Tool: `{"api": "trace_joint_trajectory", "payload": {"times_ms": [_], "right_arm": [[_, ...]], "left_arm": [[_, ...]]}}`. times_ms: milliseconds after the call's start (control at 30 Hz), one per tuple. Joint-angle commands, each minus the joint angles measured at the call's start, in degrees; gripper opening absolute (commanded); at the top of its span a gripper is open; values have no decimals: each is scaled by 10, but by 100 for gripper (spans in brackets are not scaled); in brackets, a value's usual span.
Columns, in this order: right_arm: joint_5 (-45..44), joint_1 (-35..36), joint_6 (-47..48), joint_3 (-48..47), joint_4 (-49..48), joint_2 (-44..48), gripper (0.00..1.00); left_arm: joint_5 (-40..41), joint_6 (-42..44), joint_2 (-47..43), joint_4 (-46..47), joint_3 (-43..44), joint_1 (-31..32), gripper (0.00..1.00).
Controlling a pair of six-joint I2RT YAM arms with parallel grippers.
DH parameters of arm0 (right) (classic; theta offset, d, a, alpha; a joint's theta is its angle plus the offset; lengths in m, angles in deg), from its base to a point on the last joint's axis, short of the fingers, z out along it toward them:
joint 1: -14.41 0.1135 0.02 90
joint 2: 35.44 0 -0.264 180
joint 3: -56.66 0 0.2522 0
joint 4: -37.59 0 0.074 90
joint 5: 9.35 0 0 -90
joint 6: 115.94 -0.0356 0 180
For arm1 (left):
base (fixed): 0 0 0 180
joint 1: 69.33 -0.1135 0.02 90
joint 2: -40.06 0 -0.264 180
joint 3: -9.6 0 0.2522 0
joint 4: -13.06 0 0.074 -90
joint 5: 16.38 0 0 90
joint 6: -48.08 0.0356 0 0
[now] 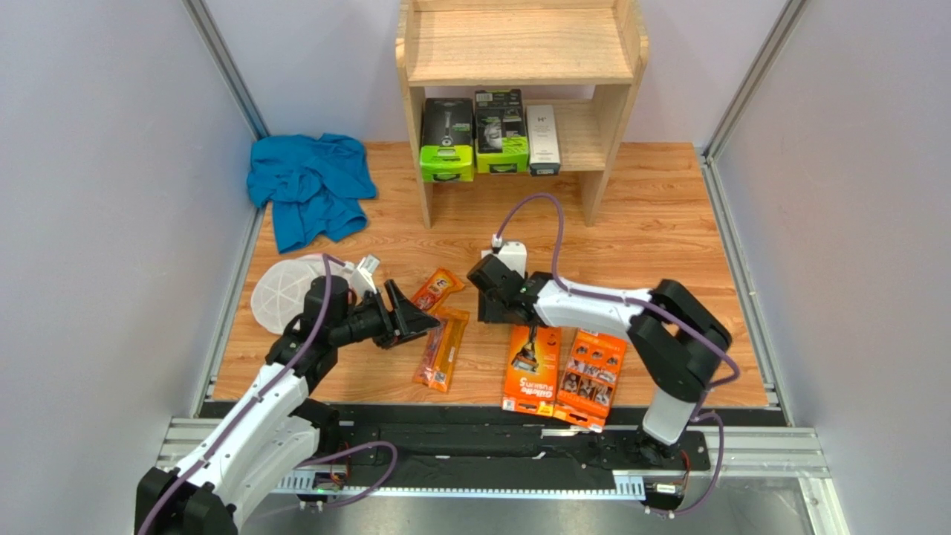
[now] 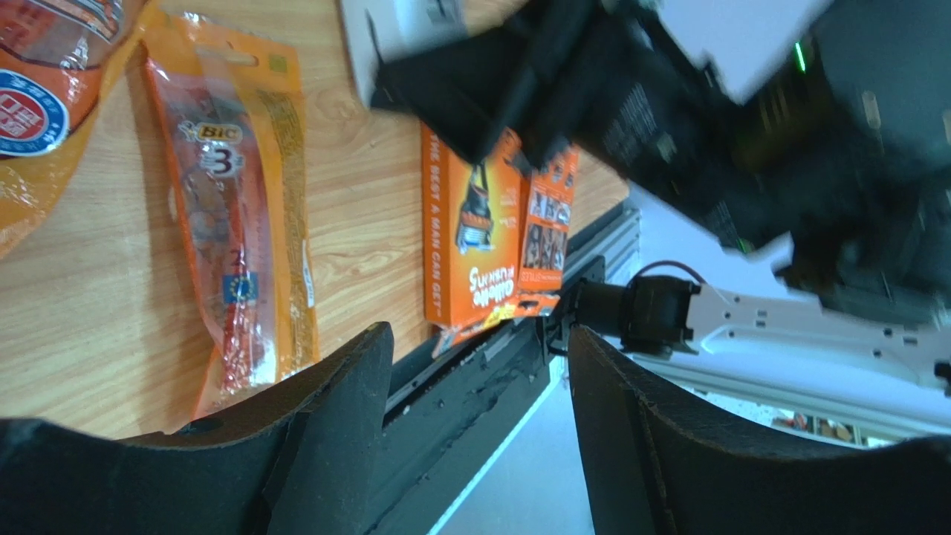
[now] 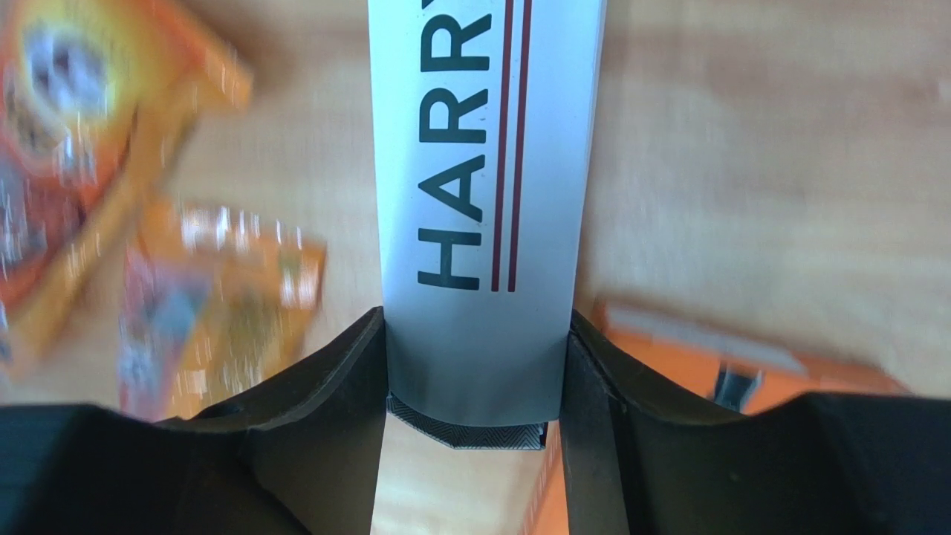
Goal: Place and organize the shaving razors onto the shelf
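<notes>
Firmly pinched at one end between the fingers of the right gripper (image 3: 478,334): the white HARRY'S box (image 3: 480,201), running lengthwise away from the wrist camera. From above, sits at mid-table in front of the shelf (image 1: 519,50) and well apart from it. Lifted or resting on the wood, cannot tell.

Lying flat just below that gripper, near the table's (image 1: 670,223) front edge, side by side and touching: two orange boxes (image 1: 532,368) (image 1: 593,377). To their left, two orange blister packs, one (image 1: 438,290) farther back and tilted, the other (image 1: 443,349) nearer the edge. BIC print legible on the nearer one in the left wrist view.

Hovering right beside those packs: left gripper (image 1: 419,321), fingers spread wide, nothing between them.

Standing in a row on the shelf's lower tier: two green packs (image 1: 447,139) (image 1: 501,132) and a white box (image 1: 543,139) at the right end.

Farther left, beside the left arm: white mesh discs (image 1: 288,292). Beyond them, crumpled by the left wall next to the shelf: blue cloth (image 1: 310,184).
</notes>
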Motion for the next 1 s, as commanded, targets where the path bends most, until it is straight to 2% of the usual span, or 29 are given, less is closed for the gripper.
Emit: {"api": "trace_joint_trajectory", "payload": {"times_ms": [0, 167, 333, 500, 700, 967], "right_arm": [[3, 46, 25, 47, 53, 127, 26], [14, 87, -7, 105, 52, 247, 26], [29, 99, -26, 151, 42, 352, 25], [32, 118, -18, 139, 42, 352, 25], [15, 160, -18, 89, 51, 307, 25], [22, 174, -15, 50, 50, 296, 25]], "left_arm": [[17, -4, 30, 47, 30, -8, 68], [-8, -25, 100, 104, 37, -8, 69], [-28, -36, 119, 157, 42, -8, 69], [-44, -69, 113, 234, 29, -8, 69], [-38, -49, 117, 196, 44, -8, 70], [-41, -46, 123, 197, 43, -8, 71]]}}
